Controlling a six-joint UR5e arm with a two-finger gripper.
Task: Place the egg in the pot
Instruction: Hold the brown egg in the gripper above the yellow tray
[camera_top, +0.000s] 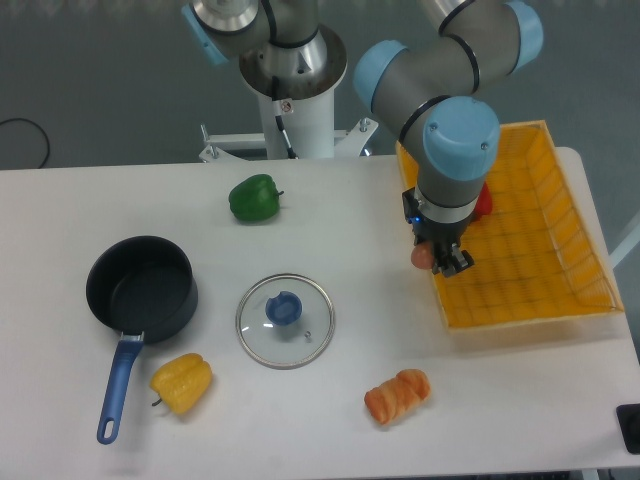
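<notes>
The small brown-orange egg is held between the fingers of my gripper, which is shut on it. It hangs over the left edge of the orange tray, right of the table's middle. Only the egg's left side shows past the fingers. The dark pot with its long blue handle stands empty at the left of the table, far from the gripper.
A round glass lid with a blue knob lies between pot and gripper. A green pepper is at the back, a yellow pepper by the pot handle, and an orange croissant-like bread at the front. A red object sits in the tray.
</notes>
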